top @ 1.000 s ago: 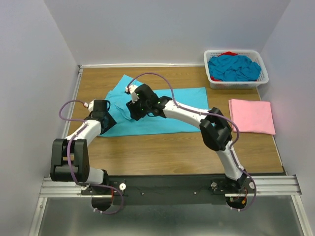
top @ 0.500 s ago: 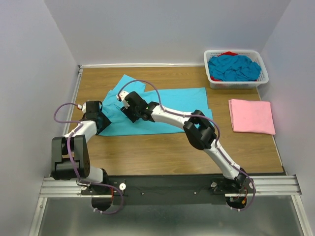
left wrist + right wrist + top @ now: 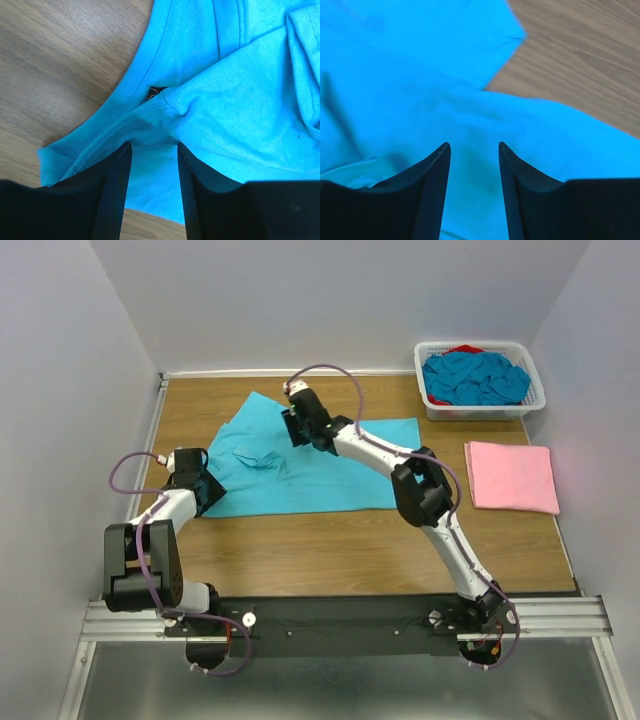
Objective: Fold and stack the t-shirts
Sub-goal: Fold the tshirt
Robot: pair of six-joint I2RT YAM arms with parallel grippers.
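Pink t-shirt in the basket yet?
No, the pink t-shirt lies folded flat on the table, outside the white basket, which holds crumpled blue shirts.

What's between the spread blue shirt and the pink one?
Only bare table between blue shirt and pink shirt, in the top view; the right arm's elbow overhangs part.

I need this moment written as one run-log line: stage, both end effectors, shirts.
stage: turquoise t-shirt spread out | left end effector: astride collar, grip unclear | right end effector: partly closed above far edge | pink t-shirt: folded, right side
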